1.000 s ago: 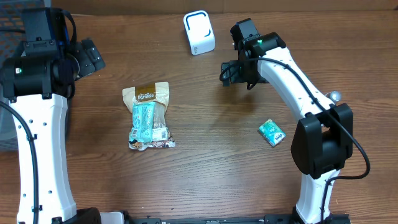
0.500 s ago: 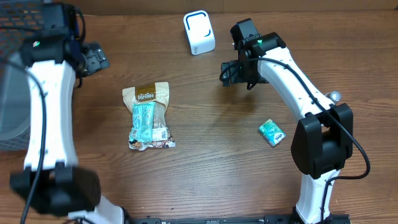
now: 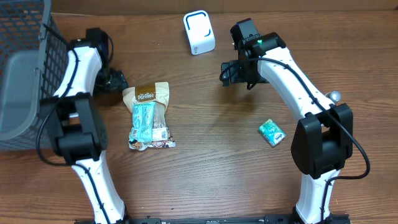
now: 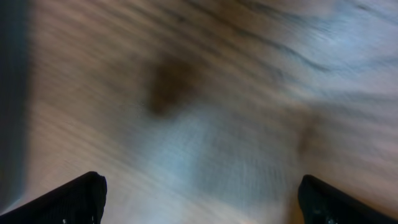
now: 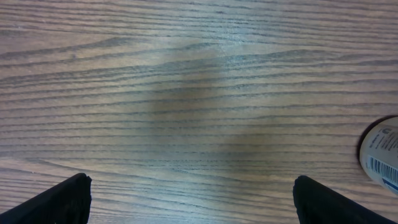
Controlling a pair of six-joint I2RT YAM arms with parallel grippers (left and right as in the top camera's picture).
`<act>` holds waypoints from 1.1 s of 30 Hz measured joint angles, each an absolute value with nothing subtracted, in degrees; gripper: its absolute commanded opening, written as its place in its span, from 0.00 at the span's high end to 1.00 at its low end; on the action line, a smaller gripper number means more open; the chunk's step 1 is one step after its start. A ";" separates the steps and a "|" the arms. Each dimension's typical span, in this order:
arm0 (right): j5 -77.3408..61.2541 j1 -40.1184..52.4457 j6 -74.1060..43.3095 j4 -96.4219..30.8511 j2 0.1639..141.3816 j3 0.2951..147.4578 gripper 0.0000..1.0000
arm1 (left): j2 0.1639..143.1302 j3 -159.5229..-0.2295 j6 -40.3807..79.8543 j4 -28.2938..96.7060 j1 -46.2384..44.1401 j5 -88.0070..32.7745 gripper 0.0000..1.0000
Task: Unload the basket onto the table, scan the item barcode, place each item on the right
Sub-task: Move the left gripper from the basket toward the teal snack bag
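Snack pouch [image 3: 149,117] centre-left on table [image 3: 205,174] | white scanner [image 3: 199,32] far centre | teal packet [image 3: 272,132] right | wire basket [image 3: 28,28] far left | left jaws spread beside pouch; right jaws spread near scanner

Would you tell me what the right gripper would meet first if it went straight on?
Probably the bare brown wooden tabletop: the open right gripper points at it, with nothing lying between, though depth is unclear.

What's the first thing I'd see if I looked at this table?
Probably the tan and blue snack bag lying flat left of the middle of the wooden table, with the left arm ending right beside its top. Next, the white scanner box at the far edge and a little teal packet on the right, by the right arm.
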State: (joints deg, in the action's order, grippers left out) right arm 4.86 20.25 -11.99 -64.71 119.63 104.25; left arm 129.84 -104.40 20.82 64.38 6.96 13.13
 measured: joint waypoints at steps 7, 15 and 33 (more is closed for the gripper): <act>4.82 20.25 -11.99 -64.58 119.63 104.25 0.00 | 132.99 -106.13 20.78 58.46 7.01 12.88 0.00; 4.78 20.25 -11.97 -64.71 119.63 104.25 0.00 | 124.79 -102.91 20.78 56.95 7.68 12.67 0.00; 4.71 20.25 -11.99 -64.64 119.63 104.25 0.00 | 65.21 -104.97 22.74 48.73 8.40 12.93 0.00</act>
State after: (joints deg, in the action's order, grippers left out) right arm 4.71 20.25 -11.99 -64.64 119.63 104.25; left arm 65.21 -104.97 22.74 48.73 8.40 12.93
